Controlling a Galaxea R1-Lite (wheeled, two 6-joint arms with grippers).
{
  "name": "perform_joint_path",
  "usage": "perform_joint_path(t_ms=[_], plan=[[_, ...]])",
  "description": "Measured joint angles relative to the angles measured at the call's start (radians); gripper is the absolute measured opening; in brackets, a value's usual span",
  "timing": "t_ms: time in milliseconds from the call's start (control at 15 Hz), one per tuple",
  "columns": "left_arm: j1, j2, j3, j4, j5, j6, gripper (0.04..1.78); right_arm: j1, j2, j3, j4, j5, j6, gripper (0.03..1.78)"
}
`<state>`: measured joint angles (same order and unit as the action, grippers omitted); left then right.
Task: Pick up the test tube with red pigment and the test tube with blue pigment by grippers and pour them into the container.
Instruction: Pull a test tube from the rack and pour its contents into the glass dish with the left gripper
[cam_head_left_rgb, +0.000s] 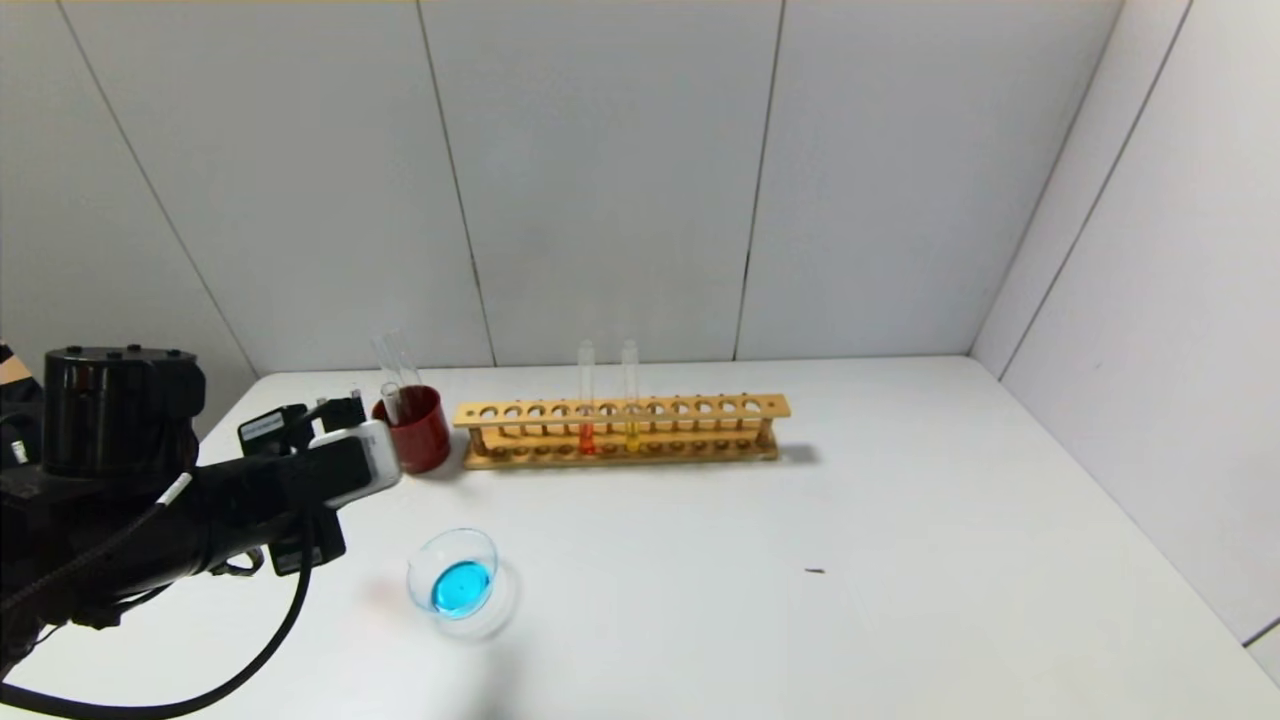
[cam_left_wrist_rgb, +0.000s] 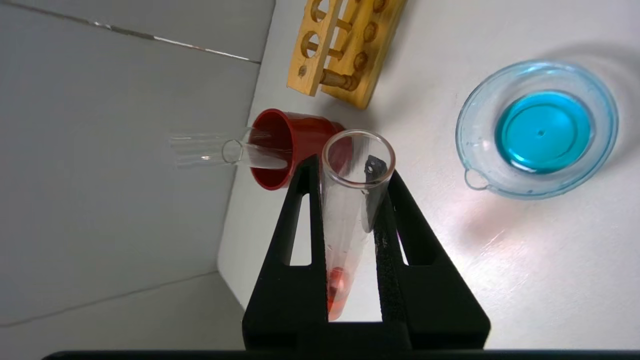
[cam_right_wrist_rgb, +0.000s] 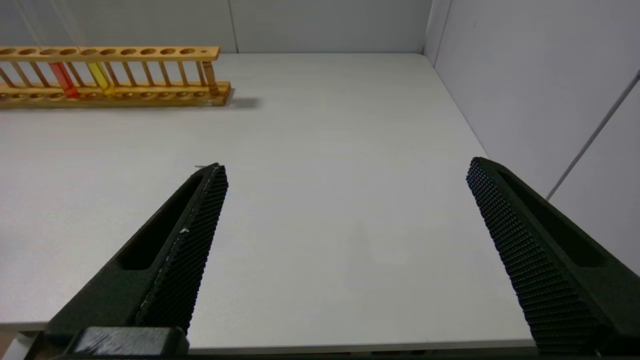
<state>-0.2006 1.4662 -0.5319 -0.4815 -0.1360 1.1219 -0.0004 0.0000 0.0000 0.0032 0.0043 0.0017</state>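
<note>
Between the left claw's (cam_left_wrist_rgb: 350, 215) two pointed black fingers sits the red tube (cam_left_wrist_rgb: 350, 220), clamped tight, mouth pointing away from the wrist and a little orange-red liquid pooled down at its round bottom near the claw's base. So the grab is done, the pour isn't.

The dish (cam_left_wrist_rgb: 537, 130) is on the desk (cam_left_wrist_rgb: 525, 260) just off to one side of the claw tips and a bit beyond, not under the tube's mouth yet. It already has a puddle of teal-blue in it, so I'd guess the blue half is finished. A clear tube (cam_left_wrist_rgb: 220, 151) leans in the red cup (cam_left_wrist_rgb: 287, 145) just past the tips, probably the emptied blue one, can't say for sure.

Next move as I read it: swing the tube's mouth over the dish, then roll the wrist so the liquid runs down to the lip. Smooth glass in hard fingers, so slow and steady.

The dish is thin clear glass, shallow, with a small pour lip. The wooden rack (cam_head_left_rgb: 620, 430) beyond the cup holds a deeper red tube and a yellow one.

The right claw (cam_right_wrist_rgb: 345, 210) is parked well off to the right over bare desk, its textured fingers wide apart, holding nothing.
</note>
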Motion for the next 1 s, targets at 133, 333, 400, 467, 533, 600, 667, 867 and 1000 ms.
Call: perform_joint_path(t_ms=[133, 333, 400, 467, 533, 600, 667, 867, 1000], plan=[[0.0, -0.012, 0.025, 0.0, 0.001, 0.076, 0.32, 0.0, 0.0, 0.0, 0.0, 0.0, 0.0, 1.75], [-0.001, -0.037, 0.068, -0.001, 0.002, 0.183, 0.32, 0.0, 0.0, 0.0, 0.0, 0.0, 0.0, 1.75], [-0.001, -0.04, 0.077, -0.003, 0.003, 0.212, 0.32, 0.0, 0.0, 0.0, 0.0, 0.0, 0.0, 1.75], [-0.002, -0.041, 0.085, -0.009, 0.003, 0.232, 0.32, 0.0, 0.0, 0.0, 0.0, 0.0, 0.0, 1.75], [-0.003, -0.042, 0.09, -0.018, 0.003, 0.247, 0.32, 0.0, 0.0, 0.0, 0.0, 0.0, 0.0, 1.75], [-0.003, -0.039, 0.092, -0.032, 0.003, 0.253, 0.32, 0.0, 0.0, 0.0, 0.0, 0.0, 0.0, 1.75], [-0.003, -0.033, 0.094, -0.049, 0.003, 0.253, 0.32, 0.0, 0.0, 0.0, 0.0, 0.0, 0.0, 1.75], [-0.004, 0.004, 0.105, -0.158, -0.023, 0.271, 0.32, 0.0, 0.0, 0.0, 0.0, 0.0, 0.0, 1.75], [-0.005, 0.035, 0.126, -0.241, -0.059, 0.305, 0.32, 0.0, 0.0, 0.0, 0.0, 0.0, 0.0, 1.75]])
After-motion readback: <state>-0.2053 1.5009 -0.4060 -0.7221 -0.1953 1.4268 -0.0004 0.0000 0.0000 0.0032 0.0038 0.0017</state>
